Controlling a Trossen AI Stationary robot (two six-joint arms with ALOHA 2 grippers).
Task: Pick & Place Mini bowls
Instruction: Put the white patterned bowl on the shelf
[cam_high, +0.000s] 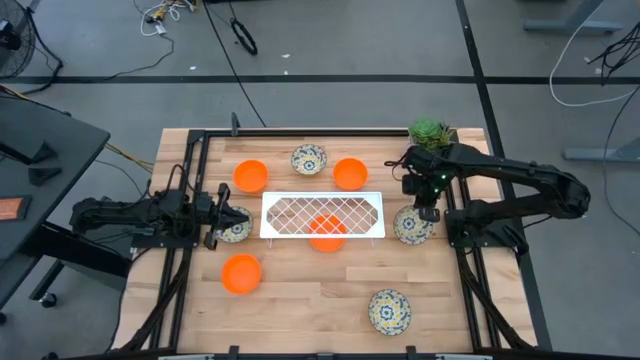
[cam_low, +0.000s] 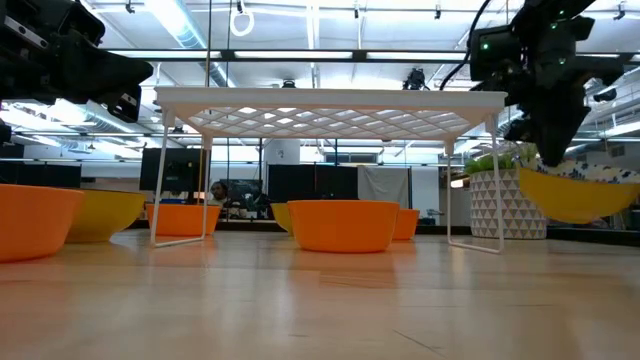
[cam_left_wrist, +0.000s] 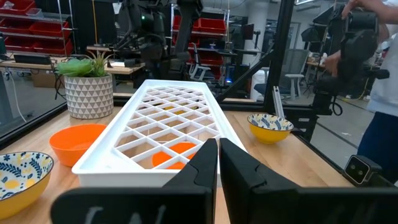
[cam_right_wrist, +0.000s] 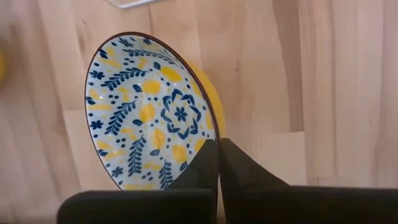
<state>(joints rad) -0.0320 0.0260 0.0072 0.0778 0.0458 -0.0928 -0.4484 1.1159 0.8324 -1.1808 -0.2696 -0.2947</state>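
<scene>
The right gripper (cam_right_wrist: 217, 163) is clamped tight on the rim of a small round white bowl with a blue-and-yellow floral pattern (cam_right_wrist: 149, 112), near the counter's right edge, just beside the white lattice rack (cam_high: 322, 214). In the low view that bowl hangs tilted, clear of the wooden counter (cam_high: 310, 300).

The left gripper (cam_high: 232, 218) waits near the left edge with its fingers almost together and nothing visibly between them, over a second floral bowl (cam_high: 237, 231).

Other bowls are spread out: plain bright orange bowls (cam_high: 250, 176) toward the far edge and the near-left part, one orange bowl under the rack (cam_high: 327, 235), and floral ones at the far edge (cam_high: 309, 159) and near edge (cam_high: 389, 309).

The main risk is the thin pinch on one rim: the bowl's weight hangs off to the side, so a quick swing could make it rotate or slip out. Its path also passes close to the rack and the potted green plant (cam_high: 431, 133), which it could clip.
</scene>
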